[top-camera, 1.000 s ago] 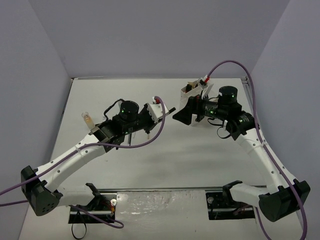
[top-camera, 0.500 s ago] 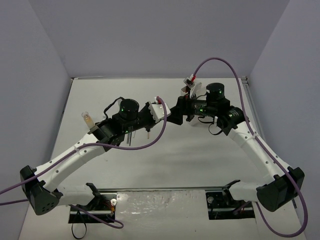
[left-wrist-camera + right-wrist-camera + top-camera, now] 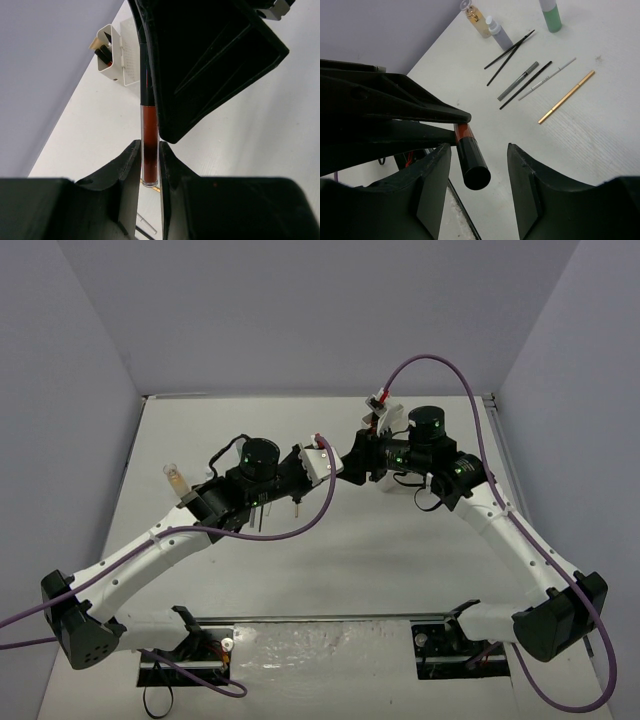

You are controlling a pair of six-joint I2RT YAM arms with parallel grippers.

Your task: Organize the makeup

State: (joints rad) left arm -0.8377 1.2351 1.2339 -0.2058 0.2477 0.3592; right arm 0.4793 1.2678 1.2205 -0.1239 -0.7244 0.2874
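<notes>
The left end effector [image 3: 148,152] is clamped narrow on the red gloss tube [image 3: 149,130], holding it above the counter [image 3: 100,125]. The right end effector [image 3: 479,150] stands wide, with its fingers flanking the tube's black cap [image 3: 472,167].

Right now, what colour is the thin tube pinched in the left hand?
The tube is dark reddish-brown with a black cap, clearest in the left wrist view.

Right hand [image 3: 479,150] spread — fingers [image 3: 432,190] flank a black-capped red tube [image 3: 474,167].
</notes>
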